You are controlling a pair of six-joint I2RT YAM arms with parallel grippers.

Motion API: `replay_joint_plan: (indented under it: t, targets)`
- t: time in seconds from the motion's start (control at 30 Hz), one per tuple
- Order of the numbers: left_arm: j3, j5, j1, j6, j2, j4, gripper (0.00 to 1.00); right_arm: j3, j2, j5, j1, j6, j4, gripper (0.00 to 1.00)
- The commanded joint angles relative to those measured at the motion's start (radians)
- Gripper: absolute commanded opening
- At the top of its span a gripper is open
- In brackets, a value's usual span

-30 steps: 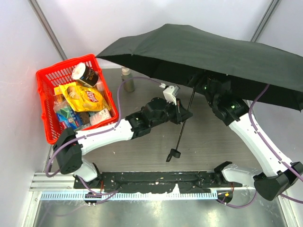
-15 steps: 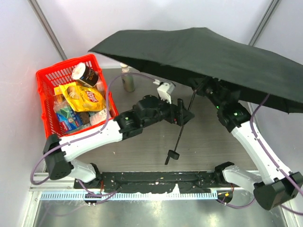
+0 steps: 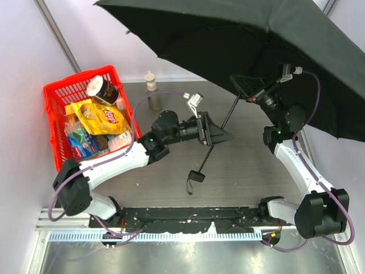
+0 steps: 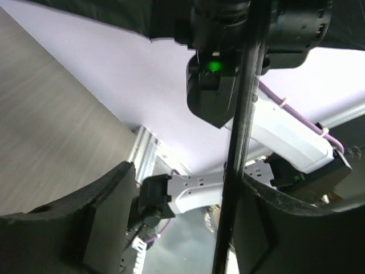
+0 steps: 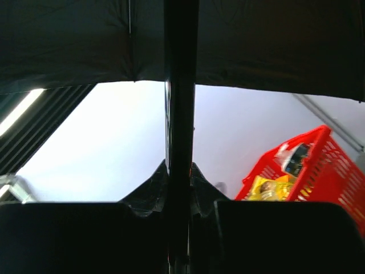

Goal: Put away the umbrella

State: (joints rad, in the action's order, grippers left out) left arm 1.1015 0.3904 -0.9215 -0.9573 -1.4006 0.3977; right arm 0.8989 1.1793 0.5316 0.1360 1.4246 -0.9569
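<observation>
1. Umbrella (image 3: 274, 40) fully open over the table (image 3: 245, 182); right gripper (image 3: 242, 90) closed tight on its thin shaft (image 3: 228, 114) just under the canopy (image 3: 188, 28).
2. Left gripper (image 3: 221, 135), jaws spread wide, straddles the shaft lower down.
3. Red basket (image 3: 50, 97) holds yellow chip bag (image 3: 102, 117), can (image 3: 102, 88), packets (image 3: 85, 142).

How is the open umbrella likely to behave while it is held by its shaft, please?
Probably top-heavy: the wide canopy spreads well beyond the right end effector gripping the thin shaft, so it may swing or tip. The shaft looks smooth and could twist in the grip.
</observation>
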Motion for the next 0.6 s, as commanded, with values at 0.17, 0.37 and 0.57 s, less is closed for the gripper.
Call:
replay_joint_plan:
  t: [0.17,0.37,0.57]
  targets:
    - [0.054,0.055,-0.026,-0.019,-0.048,0.106,0.03,-0.02,-0.067,0.116,0.004,0.108,-0.266,0.01]
    - [0.08,-0.497,-0.161,0.29,0.08,-0.2,0.0,0.111,-0.185,0.001,0.019,-0.408,0.622,0.51]
    - [0.145,-0.734,-0.259,0.391,0.06,-0.315,0.0,0.205,-0.216,-0.284,0.033,-0.575,0.992,0.77]
